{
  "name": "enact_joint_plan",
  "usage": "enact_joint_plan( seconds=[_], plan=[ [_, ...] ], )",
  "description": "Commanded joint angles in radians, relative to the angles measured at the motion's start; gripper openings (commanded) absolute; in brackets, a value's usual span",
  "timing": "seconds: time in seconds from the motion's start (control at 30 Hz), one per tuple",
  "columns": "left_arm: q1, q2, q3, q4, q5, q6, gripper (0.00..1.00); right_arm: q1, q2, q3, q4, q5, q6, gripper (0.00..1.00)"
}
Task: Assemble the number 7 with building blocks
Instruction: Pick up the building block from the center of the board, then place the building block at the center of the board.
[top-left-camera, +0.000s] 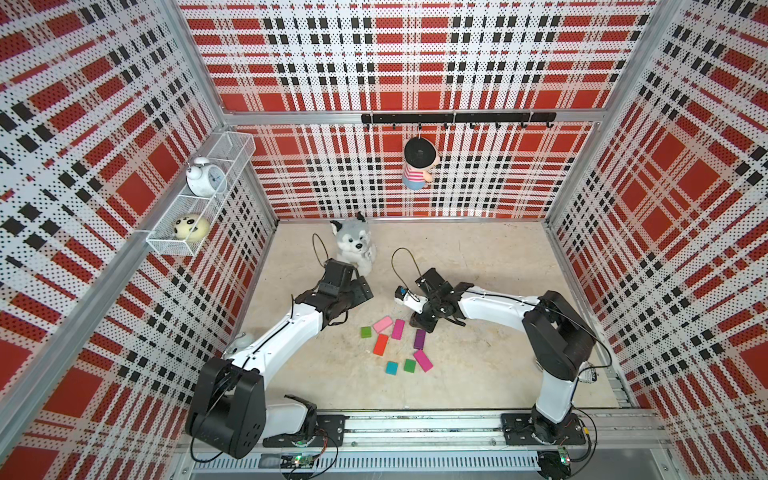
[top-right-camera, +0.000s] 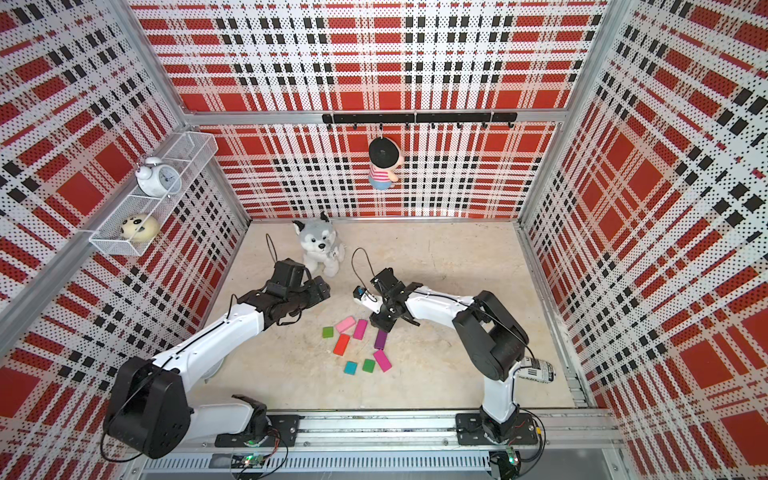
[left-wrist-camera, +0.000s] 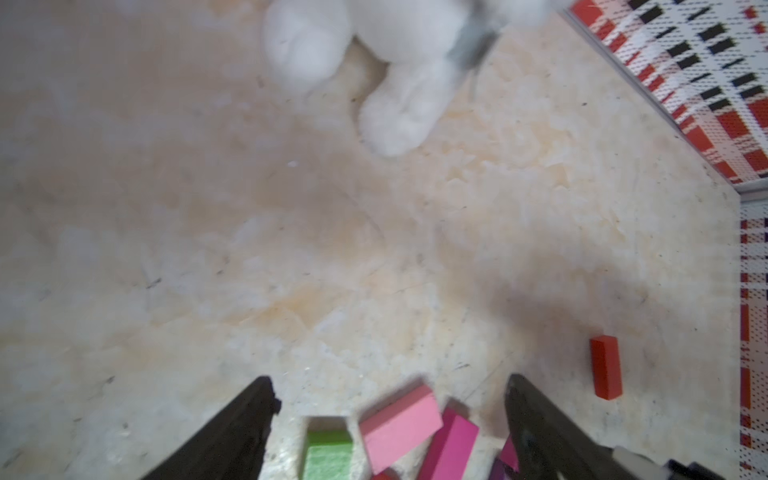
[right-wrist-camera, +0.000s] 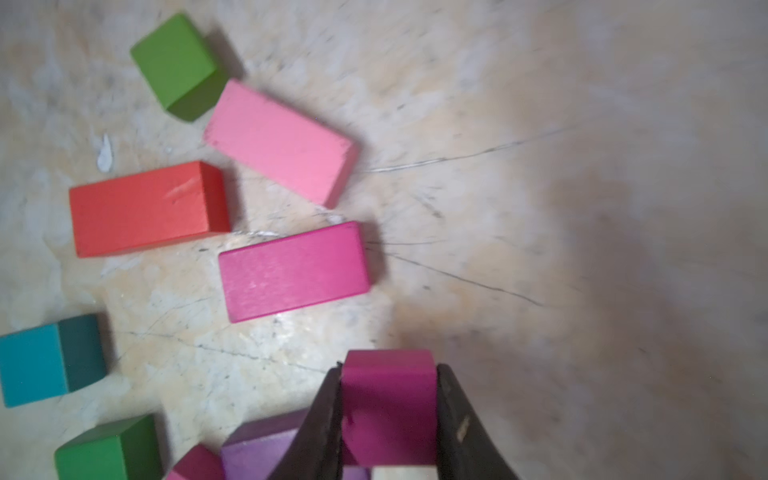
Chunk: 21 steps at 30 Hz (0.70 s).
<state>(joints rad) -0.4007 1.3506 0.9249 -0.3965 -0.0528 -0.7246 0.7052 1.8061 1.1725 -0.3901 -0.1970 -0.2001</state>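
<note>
The right fingers (right-wrist-camera: 322, 424) are clenched on two opposite sides of a dark magenta block (right-wrist-camera: 388, 399) at the far-right end of the loose blocks (top-left-camera: 380, 345) in the middle of the counter (top-left-camera: 498, 374). The purple block (right-wrist-camera: 257, 453) lies just beside them, so a straight lift before any sideways travel looks safest against nudging it. The left fingers (left-wrist-camera: 237, 432) stand released near the green block (left-wrist-camera: 328, 453) and pink block (left-wrist-camera: 399, 428), with the dog (top-left-camera: 353, 245) behind by the far edge; no 7 is laid yet, and the bare counter toward the right and near edges seems the roomiest place for it
</note>
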Motion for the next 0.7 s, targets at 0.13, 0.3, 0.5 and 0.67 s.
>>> enact_joint_plan(
  seconds=[0.13, 0.3, 0.5, 0.67],
  plan=[
    [-0.16, 0.274, 0.295, 0.019, 0.016, 0.063, 0.89, -0.121, -0.002, 0.073, -0.062, 0.077, 0.107, 0.21],
    [-0.225, 0.451, 0.391, 0.048, 0.053, 0.022, 0.9, -0.131, 0.092, 0.107, -0.129, 0.119, 0.151, 0.2],
    [-0.255, 0.536, 0.379, 0.156, 0.123, -0.064, 0.9, -0.154, 0.118, 0.079, -0.121, 0.141, 0.232, 0.22],
    [-0.284, 0.605, 0.413, 0.174, 0.171, -0.091, 0.88, -0.17, 0.136, 0.075, -0.131, 0.154, 0.278, 0.3]
  ],
)
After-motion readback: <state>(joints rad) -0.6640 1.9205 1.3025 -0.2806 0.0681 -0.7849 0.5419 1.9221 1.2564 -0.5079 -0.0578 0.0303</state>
